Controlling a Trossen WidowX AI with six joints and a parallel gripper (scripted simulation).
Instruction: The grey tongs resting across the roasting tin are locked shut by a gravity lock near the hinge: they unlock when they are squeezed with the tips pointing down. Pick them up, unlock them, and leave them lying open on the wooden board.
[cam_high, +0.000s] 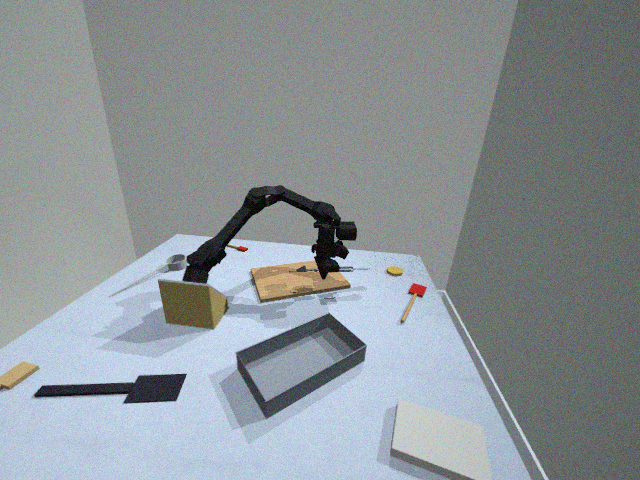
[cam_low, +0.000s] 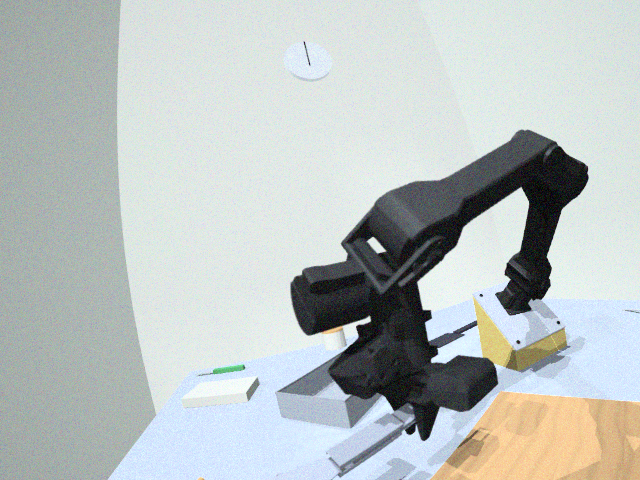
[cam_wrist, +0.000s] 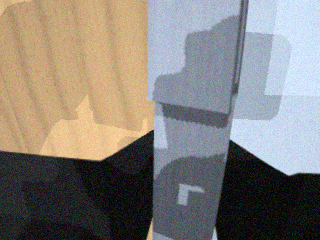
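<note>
My gripper points down and is shut on the grey tongs. The tongs lie about level, raised above the table, with their arms close together; the lock's state cannot be told. In the wrist view they run upright between the black fingers. The wooden board is below and partly beside them; in the wrist view it shows left of the tongs. The grey roasting tin stands apart from the gripper with nothing across it.
A pale block lies beyond the tin. A black spatula lies near the arm's yellow base. A red-headed spatula and a yellow disc lie at one side. A green-handled tool lies near the table edge.
</note>
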